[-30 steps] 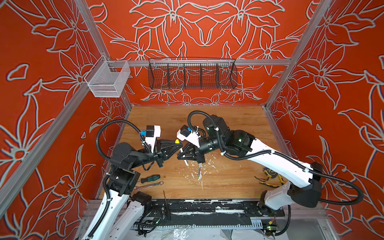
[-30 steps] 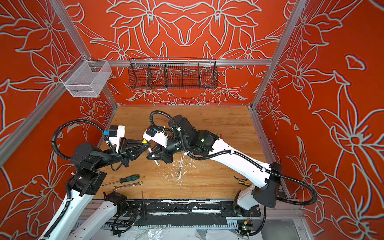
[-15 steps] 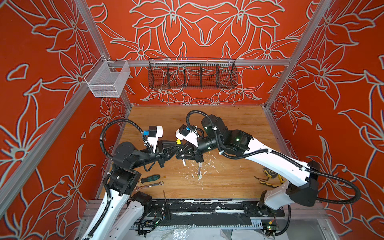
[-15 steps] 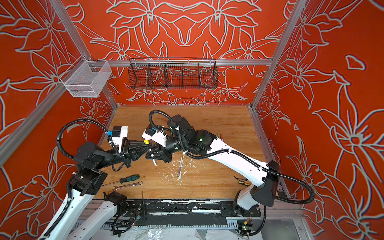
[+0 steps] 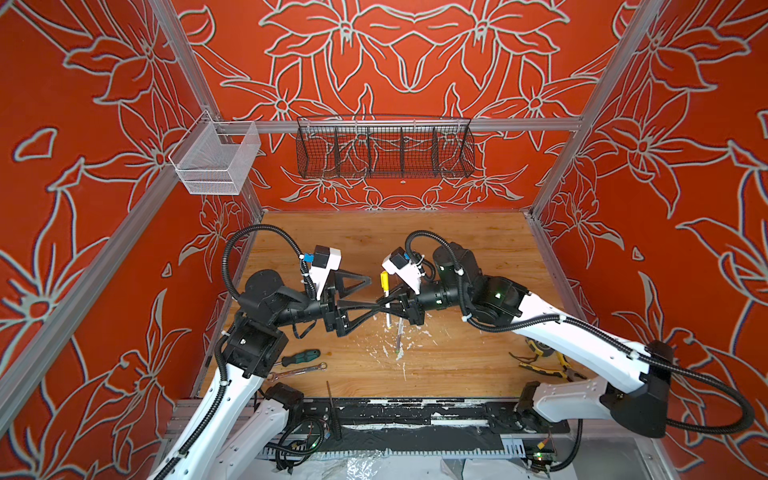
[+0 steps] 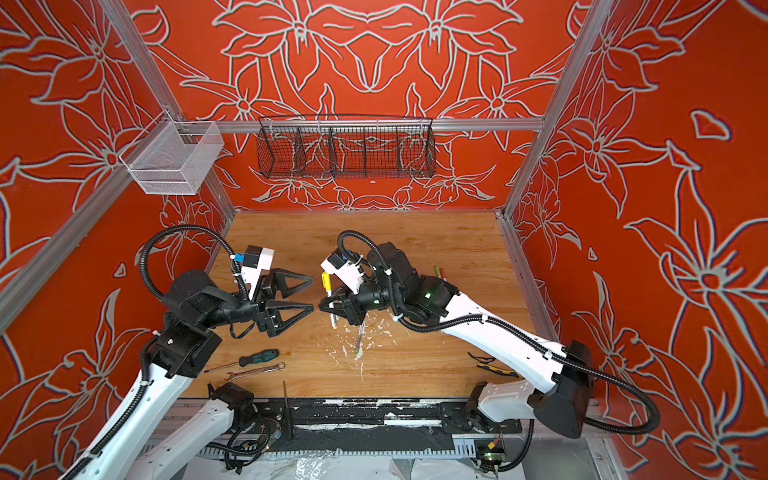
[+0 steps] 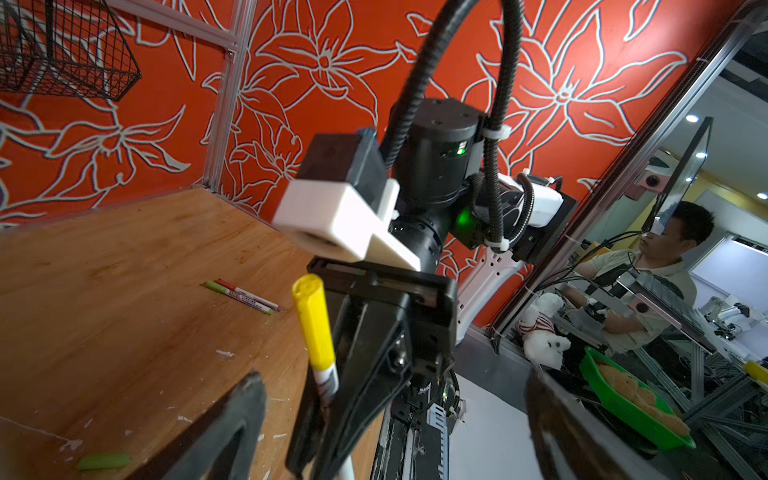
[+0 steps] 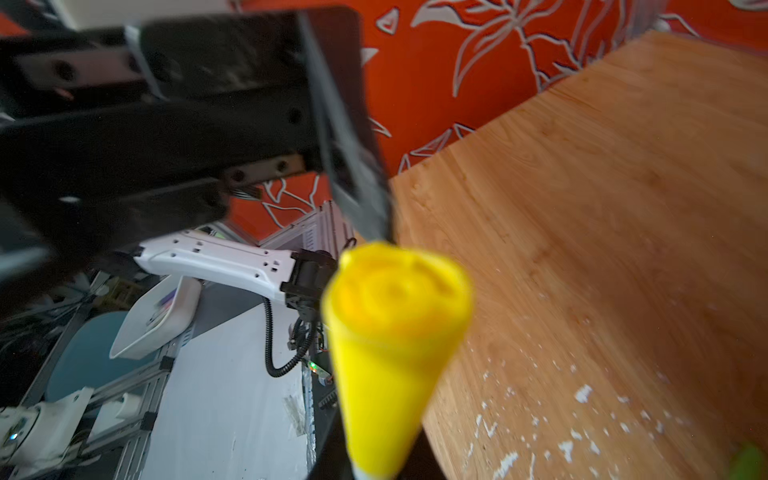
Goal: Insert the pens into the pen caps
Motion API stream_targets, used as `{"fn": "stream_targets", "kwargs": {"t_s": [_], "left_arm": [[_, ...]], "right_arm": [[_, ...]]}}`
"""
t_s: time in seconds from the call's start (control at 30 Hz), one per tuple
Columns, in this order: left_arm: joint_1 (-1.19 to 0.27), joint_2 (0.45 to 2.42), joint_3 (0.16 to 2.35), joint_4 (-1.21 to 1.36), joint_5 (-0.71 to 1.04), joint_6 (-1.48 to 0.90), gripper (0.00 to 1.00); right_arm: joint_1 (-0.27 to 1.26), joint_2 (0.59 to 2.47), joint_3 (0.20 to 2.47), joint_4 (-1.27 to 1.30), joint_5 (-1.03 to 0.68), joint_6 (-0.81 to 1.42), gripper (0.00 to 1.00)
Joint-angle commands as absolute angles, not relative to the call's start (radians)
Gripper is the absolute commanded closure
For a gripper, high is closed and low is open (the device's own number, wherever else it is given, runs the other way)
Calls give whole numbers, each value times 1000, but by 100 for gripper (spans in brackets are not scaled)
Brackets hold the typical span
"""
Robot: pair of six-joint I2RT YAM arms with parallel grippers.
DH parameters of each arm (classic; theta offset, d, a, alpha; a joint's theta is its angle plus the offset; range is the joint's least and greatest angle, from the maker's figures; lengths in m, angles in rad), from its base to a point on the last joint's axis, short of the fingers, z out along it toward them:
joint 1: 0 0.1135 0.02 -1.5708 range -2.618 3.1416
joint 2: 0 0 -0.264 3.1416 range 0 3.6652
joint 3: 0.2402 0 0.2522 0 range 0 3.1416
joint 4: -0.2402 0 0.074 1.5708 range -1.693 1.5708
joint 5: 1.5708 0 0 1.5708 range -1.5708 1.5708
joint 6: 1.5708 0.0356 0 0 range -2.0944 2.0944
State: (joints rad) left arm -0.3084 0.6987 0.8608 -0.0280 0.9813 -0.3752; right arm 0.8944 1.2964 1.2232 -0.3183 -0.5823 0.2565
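Standing almost upright over the middle of the table [image 5: 374, 237], the pen [image 6: 333, 318] shows a white barrel down to its lower end, and the yellow cap [image 6: 326, 282] sits on its top end. At its 9 o'clock the left gripper [image 6: 311, 293] has its jaws spread wide, with nothing between them and the tips just short of the pen. At its 3 o'clock the right gripper [image 6: 328, 306] is pressed together on the barrel below the cap. Open wood runs from both grippers toward 12 o'clock up to the back wall, and the side walls are well apart from them. At 7 o'clock, near the front edge, lie a screwdriver [image 5: 301, 357] and a wrench [image 5: 297, 371]. At 6 o'clock of the held pen a second pen [image 5: 400, 338] lies among white flecks [image 8: 582, 392]. At 2 o'clock two more pens [image 6: 439, 272] lie side by side, just beside the right arm, and at 4 o'clock pliers [image 5: 536, 365] lie partly hidden under that arm.
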Motion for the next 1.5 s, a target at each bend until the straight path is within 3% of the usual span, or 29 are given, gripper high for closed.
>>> {"fn": "stream_targets", "kwargs": {"t_s": [0.0, 0.17, 0.33, 0.73, 0.83, 1.1, 1.23, 1.47], "left_arm": [[-303, 666, 878, -56, 944, -345, 3], [-299, 618, 844, -92, 918, -339, 3], [-298, 558, 802, -135, 904, -351, 3], [-299, 482, 784, -278, 856, -287, 3], [-299, 472, 776, -278, 848, -286, 3], [-299, 443, 733, -247, 836, -317, 3], [-299, 438, 729, -250, 835, -312, 3], [-299, 446, 732, -248, 834, -313, 3]], "right_arm": [[830, 1286, 1157, -497, -425, 311, 100], [678, 1346, 1160, -731, -188, 279, 100], [563, 1531, 1250, -863, 29, 240, 100], [352, 1935, 1479, -905, 218, 141, 100], [331, 1989, 1508, -921, 259, 115, 91], [299, 2069, 1551, -951, 335, 81, 87], [298, 2067, 1546, -957, 359, 77, 69], [300, 2036, 1571, -1002, 382, 68, 60]]}}
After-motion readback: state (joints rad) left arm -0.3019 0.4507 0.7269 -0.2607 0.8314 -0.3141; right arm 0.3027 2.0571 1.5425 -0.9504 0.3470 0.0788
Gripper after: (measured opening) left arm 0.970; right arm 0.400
